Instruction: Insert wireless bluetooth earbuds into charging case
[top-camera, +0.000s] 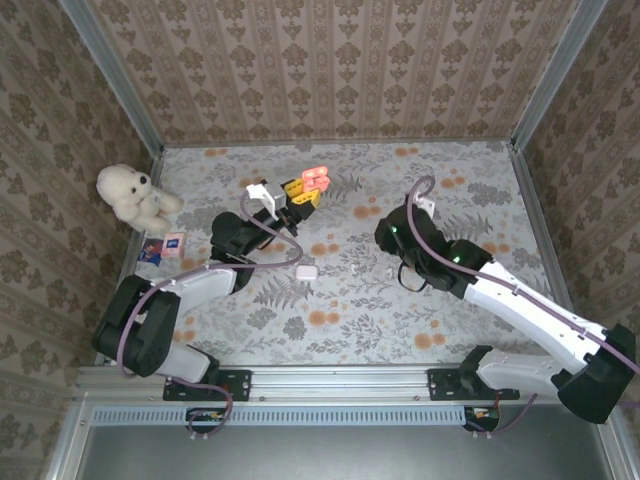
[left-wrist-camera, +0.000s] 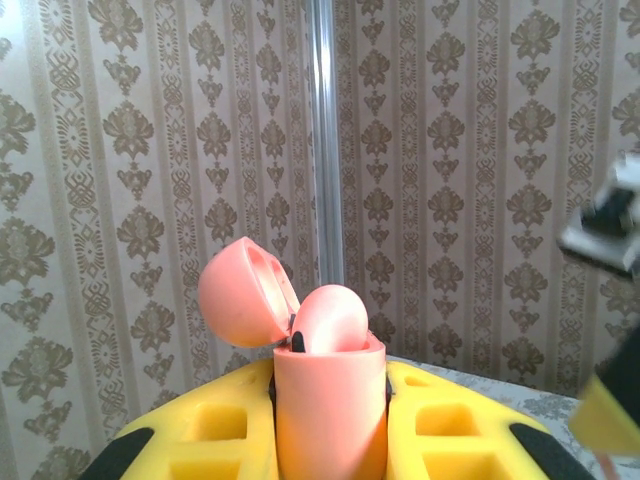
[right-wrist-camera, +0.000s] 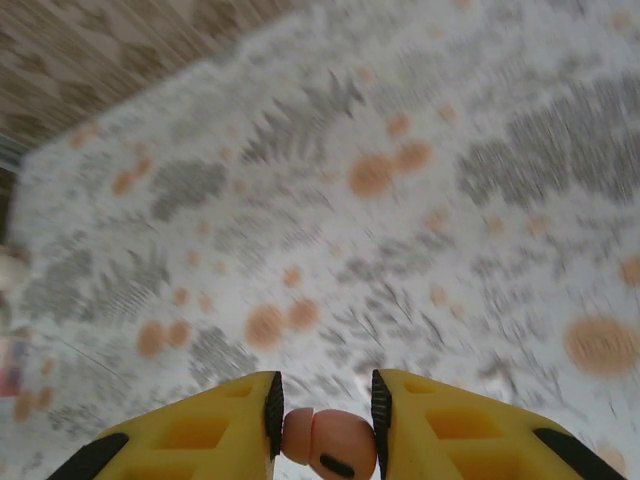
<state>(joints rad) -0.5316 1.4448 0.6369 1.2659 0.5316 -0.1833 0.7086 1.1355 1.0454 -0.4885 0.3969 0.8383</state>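
Closest to the near edge, around the middle of the worktop (top-camera: 480, 190), a white case (top-camera: 305, 270) lies apart from both arms. Farther in, on the right half, the right fingers (right-wrist-camera: 235, 425) are partly closed on an orange-red earbud (right-wrist-camera: 325, 442), which is pinched between their inner faces with the flowered worktop below. Farther still, toward the far edge, the left fingers (left-wrist-camera: 215, 425) are clamped on the body of an orange-red charging case (left-wrist-camera: 330, 410). The case is held upright with its lid (left-wrist-camera: 245, 295) swung open. A second earbud (left-wrist-camera: 330, 318) sits in the case's mouth, its rounded end standing above the rim.
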